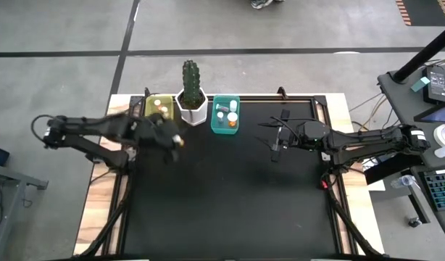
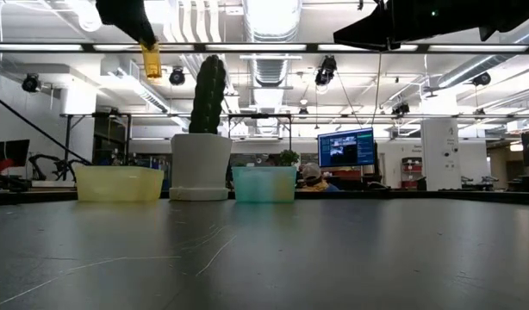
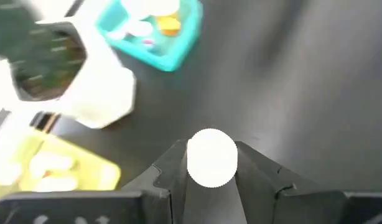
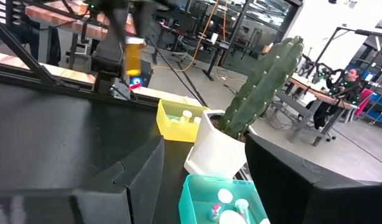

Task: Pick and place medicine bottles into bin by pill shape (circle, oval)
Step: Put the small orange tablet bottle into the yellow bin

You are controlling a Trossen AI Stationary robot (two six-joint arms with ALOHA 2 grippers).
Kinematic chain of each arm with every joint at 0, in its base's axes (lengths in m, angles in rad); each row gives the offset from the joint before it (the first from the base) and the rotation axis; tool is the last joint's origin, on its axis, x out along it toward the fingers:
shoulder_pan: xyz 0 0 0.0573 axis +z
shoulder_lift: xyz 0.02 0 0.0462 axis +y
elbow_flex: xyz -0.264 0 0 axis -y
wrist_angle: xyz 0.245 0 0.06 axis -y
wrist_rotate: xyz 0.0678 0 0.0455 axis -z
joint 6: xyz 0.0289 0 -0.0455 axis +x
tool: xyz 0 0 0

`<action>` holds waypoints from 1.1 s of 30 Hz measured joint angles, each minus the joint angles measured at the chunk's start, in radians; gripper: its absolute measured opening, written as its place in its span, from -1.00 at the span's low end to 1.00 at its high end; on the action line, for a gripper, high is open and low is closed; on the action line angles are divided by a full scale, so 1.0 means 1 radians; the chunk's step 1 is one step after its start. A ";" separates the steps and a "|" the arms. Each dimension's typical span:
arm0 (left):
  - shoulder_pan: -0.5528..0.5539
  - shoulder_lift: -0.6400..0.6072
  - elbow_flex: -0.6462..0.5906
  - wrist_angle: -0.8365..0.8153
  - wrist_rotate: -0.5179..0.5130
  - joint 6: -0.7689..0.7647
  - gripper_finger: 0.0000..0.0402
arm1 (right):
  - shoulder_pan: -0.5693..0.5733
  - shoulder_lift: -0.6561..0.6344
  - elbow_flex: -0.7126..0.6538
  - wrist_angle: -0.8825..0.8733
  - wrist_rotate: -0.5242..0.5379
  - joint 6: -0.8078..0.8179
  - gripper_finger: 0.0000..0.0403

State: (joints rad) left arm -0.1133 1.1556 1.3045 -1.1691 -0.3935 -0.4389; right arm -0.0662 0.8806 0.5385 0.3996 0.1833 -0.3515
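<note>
My left gripper point(image 1: 175, 138) hangs high over the table's left half, just in front of the yellow bin point(image 1: 159, 106), shut on a small medicine bottle point(image 2: 152, 58) with an orange body and a white cap point(image 3: 211, 157). The white hexagonal pot with the cactus point(image 1: 193, 107) stands between the yellow bin and the teal bin point(image 1: 225, 116). Both bins hold small bottles and rest on the table at its far edge. My right gripper point(image 1: 276, 138) hovers open over the table's right half, with nothing between its fingers. My left gripper pinches the bottle between its two fingers point(image 3: 171, 171), which sit on either side of the bottle's capped upper end point(image 3: 211, 163). The fingers slant downward. The orange body point(image 2: 152, 62) hangs below them, near upright and far clear of the table.
The black table top point(image 1: 230, 196) spreads wide in front of the bins. Wooden strips and a black frame point(image 1: 320, 101) run along its sides. The room behind holds desks, monitors and a seated person.
</note>
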 joint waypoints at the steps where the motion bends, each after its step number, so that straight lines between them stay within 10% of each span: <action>1: 0.033 -0.022 0.000 -0.002 0.001 0.000 -0.54 | 0.000 0.000 0.000 0.000 0.000 0.000 0.09; 10: 0.273 -0.196 0.002 0.107 0.022 0.119 -0.54 | 0.000 0.000 0.000 0.000 0.000 0.001 0.09; 17: 0.447 -0.248 0.033 0.146 0.021 -0.077 -0.54 | 0.000 0.000 0.000 0.000 0.000 0.003 0.09; 33: 0.799 -0.132 0.040 0.009 0.129 -0.021 -0.54 | 0.000 0.000 0.000 -0.001 0.000 0.011 0.09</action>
State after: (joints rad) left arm 0.6858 1.0234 1.3449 -1.1603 -0.2642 -0.4596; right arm -0.0662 0.8806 0.5382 0.3987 0.1837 -0.3408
